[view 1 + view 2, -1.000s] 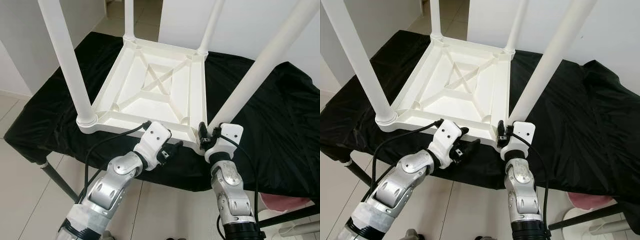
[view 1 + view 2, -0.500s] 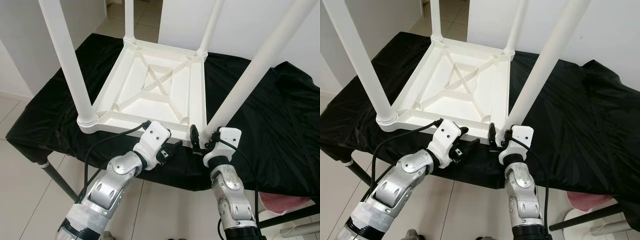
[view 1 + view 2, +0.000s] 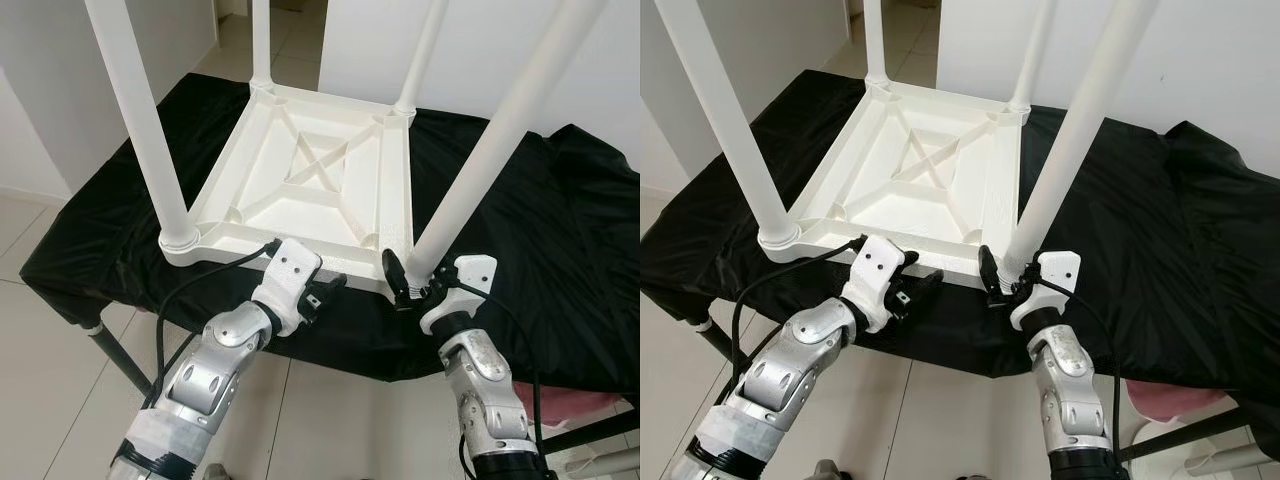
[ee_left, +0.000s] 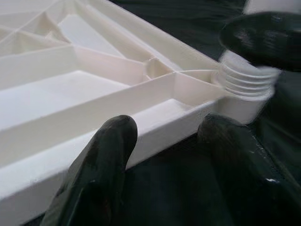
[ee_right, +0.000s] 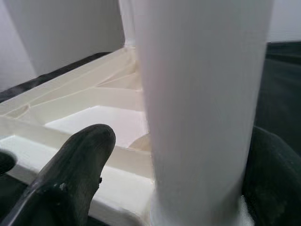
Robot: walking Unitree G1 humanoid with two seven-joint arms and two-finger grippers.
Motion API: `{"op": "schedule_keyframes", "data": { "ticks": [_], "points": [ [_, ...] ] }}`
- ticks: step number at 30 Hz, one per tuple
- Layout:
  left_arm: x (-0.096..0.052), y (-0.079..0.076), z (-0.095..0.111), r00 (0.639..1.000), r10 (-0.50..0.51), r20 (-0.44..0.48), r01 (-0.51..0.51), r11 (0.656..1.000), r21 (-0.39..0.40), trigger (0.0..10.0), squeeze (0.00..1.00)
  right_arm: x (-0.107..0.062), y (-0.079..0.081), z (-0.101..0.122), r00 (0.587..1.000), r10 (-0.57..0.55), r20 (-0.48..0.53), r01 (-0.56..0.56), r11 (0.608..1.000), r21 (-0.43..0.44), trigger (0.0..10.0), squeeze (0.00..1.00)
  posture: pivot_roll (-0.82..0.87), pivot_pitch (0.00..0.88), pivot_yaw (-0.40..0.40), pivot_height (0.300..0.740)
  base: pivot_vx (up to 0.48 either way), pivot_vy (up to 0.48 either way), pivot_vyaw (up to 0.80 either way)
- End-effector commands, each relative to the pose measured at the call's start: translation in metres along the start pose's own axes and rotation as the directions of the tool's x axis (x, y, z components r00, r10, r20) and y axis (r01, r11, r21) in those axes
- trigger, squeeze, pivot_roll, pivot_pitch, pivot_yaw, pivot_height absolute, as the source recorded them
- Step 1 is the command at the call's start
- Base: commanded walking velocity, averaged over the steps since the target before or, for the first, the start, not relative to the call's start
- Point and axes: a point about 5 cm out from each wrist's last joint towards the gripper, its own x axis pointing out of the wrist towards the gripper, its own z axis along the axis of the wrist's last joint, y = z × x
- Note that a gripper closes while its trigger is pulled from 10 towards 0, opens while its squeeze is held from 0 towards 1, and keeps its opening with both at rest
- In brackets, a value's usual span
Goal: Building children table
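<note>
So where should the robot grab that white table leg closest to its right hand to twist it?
Low down, just above its threaded base, on the round white plastic leg. The right hand comes from the near edge of the upturned white table top, one finger either side. The leg's smooth, upright round shape suits that pinch, and low down probably wobbles least.

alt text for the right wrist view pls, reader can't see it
A thick white table leg stands close up between the right gripper's two black fingers, one on each side of it. Behind it lies the ribbed underside of the white tabletop, resting on a black cloth, with a pale wall beyond.
</note>
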Motion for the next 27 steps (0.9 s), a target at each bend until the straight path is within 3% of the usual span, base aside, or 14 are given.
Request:
{"op": "schedule_keyframes", "data": {
  "ticks": [1, 2, 6, 9, 14, 15, 17, 18, 27],
  "points": [
    [-0.002, -0.010, -0.002, 0.995, -0.097, -0.021, 0.097, 0.995, -0.018, 10.0, 0.00, 0.001, -0.003, 0.001, 0.999, 0.032, 0.004, -0.032, 0.999, 0.019, 10.0, 0.00, 0.05, 0.060, -0.061, 0.740, 0.000, 0.000, 0.00],
    [-0.002, -0.010, -0.002, 0.995, -0.097, -0.021, 0.097, 0.995, -0.018, 10.0, 0.00, 0.001, -0.003, 0.001, 0.999, 0.032, 0.004, -0.032, 0.999, 0.019, 10.0, 0.00, 0.05, 0.060, -0.061, 0.740, 0.000, 0.000, 0.00],
    [-0.010, -0.022, 0.007, 0.957, -0.288, 0.037, 0.288, 0.958, 0.004, 10.0, 0.00, 0.012, -0.030, 0.002, 0.986, 0.156, -0.057, -0.159, 0.986, -0.047, 10.0, 0.00, 0.06, 0.068, -0.065, 0.740, 0.000, 0.000, 0.00],
    [-0.010, -0.022, 0.010, 0.950, -0.307, 0.057, 0.304, 0.951, 0.049, 10.0, 0.00, 0.014, -0.030, 0.001, 0.976, 0.203, -0.075, -0.207, 0.977, -0.056, 10.0, 0.00, 0.06, 0.066, -0.067, 0.740, 0.000, 0.000, 0.00],
    [-0.008, -0.022, 0.013, 0.948, -0.314, 0.058, 0.313, 0.949, 0.032, 10.0, 0.00, 0.018, -0.028, -0.006, 0.944, 0.302, -0.135, -0.309, 0.950, -0.037, 10.0, 0.00, 0.06, 0.069, -0.076, 0.740, 0.000, 0.000, 0.00],
    [-0.007, -0.023, 0.015, 0.947, -0.316, 0.059, 0.315, 0.949, 0.036, 10.0, 0.00, 0.020, -0.027, -0.007, 0.932, 0.328, -0.151, -0.340, 0.938, -0.061, 5.3, 0.00, 0.07, 0.070, -0.080, 0.740, 0.000, 0.000, 0.00],
    [-0.007, -0.023, 0.016, 0.946, -0.318, 0.063, 0.316, 0.948, 0.044, 10.0, 0.00, 0.022, -0.027, -0.008, 0.928, 0.337, -0.158, -0.351, 0.934, -0.069, 5.3, 0.00, 0.07, 0.069, -0.080, 0.740, 0.000, 0.000, 0.00],
    [-0.006, -0.025, 0.019, 0.944, -0.323, 0.070, 0.320, 0.946, 0.047, 10.0, 0.00, 0.025, -0.027, -0.010, 0.920, 0.353, -0.168, -0.367, 0.928, -0.063, 0.0, 0.00, 0.07, 0.068, -0.086, 0.740, 0.000, 0.000, 0.00],
    [-0.007, -0.026, 0.019, 0.943, -0.326, 0.073, 0.323, 0.945, 0.050, 10.0, 0.00, 0.022, -0.034, -0.019, 0.918, 0.349, -0.188, -0.360, 0.932, -0.030, 0.0, 0.00, 0.07, 0.073, -0.082, 0.740, 0.000, 0.000, 0.00]
  ]
}}
